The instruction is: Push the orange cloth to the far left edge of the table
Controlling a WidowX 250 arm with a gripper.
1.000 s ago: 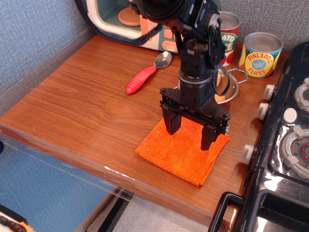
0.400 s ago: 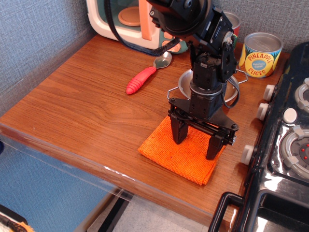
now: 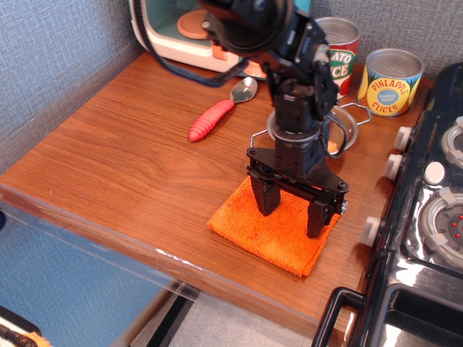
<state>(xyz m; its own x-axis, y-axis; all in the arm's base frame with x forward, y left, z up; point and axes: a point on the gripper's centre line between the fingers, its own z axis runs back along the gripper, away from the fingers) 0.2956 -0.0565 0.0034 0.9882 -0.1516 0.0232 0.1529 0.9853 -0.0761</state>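
Note:
The orange cloth (image 3: 269, 235) lies flat on the brown wood-grain table (image 3: 123, 152), near the front right, close to the black stove. My gripper (image 3: 291, 211) points straight down over the cloth with its jaws open. Both black fingertips (image 3: 265, 202) are on or just above the cloth's far half; I cannot tell whether they press it. Nothing is held between them. The arm hides most of the steel bowl (image 3: 343, 130) behind it.
A red-handled spoon (image 3: 217, 112) lies left of the bowl. A toy microwave (image 3: 181, 32) stands at the back. A tomato can (image 3: 338, 47) and a pineapple can (image 3: 389, 81) stand at the back right. The black toy stove (image 3: 427, 217) borders the right.
The gripper dropped lower onto the cloth, swung right, then came slightly back left. The cloth shifted a little between the first frame and now.

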